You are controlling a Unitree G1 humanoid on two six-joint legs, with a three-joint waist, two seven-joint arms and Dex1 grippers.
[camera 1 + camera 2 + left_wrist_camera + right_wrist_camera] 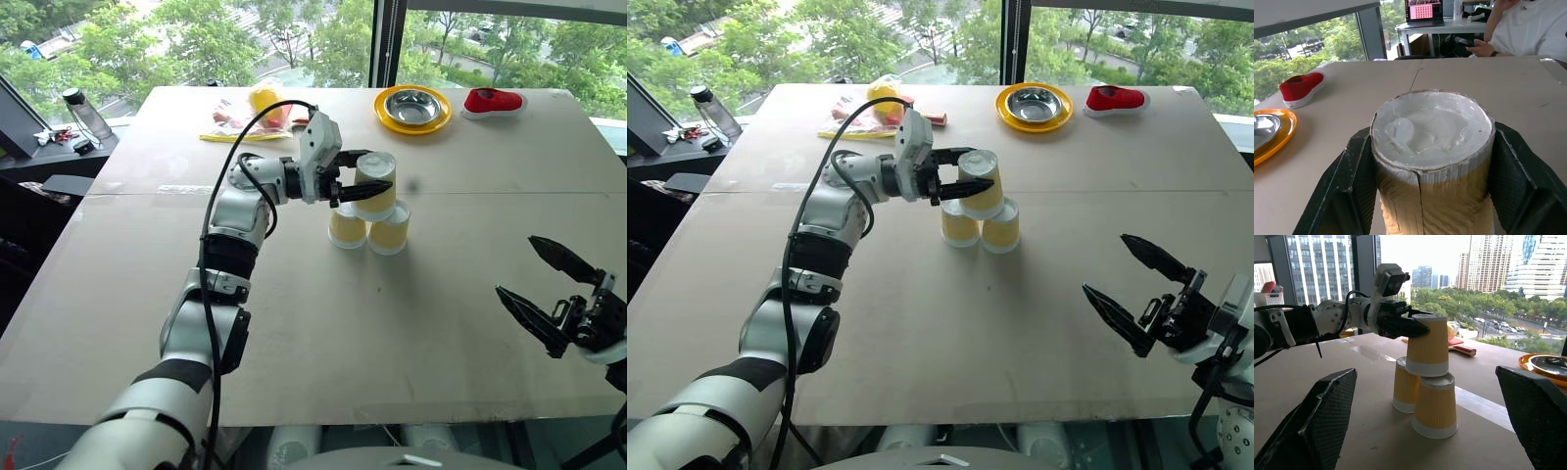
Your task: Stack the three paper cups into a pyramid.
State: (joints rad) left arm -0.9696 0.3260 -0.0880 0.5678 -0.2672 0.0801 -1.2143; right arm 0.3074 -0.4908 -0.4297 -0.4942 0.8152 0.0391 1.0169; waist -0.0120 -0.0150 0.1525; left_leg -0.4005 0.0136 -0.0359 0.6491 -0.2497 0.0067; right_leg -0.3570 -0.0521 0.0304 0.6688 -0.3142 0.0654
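Three yellow-tan paper cups stand upside down mid-table as a pyramid. Two cups (346,231) (389,236) sit side by side, touching. The third cup (380,203) rests on top, straddling both, as the right wrist view also shows (1426,350). My left gripper (377,170) reaches in level from the left and straddles the top cup near its white base (1432,132). Whether it still presses the cup is unclear. My right gripper (517,265) hovers open and empty at the near right, well away from the cups.
A yellow plate (386,113) holding a steel bowl sits at the far edge, with a red shoe (493,100) to its right. Yellow packets (257,113) lie far left of the plate. A bottle (86,115) stands on a side surface. A person (1528,29) sits beyond the table.
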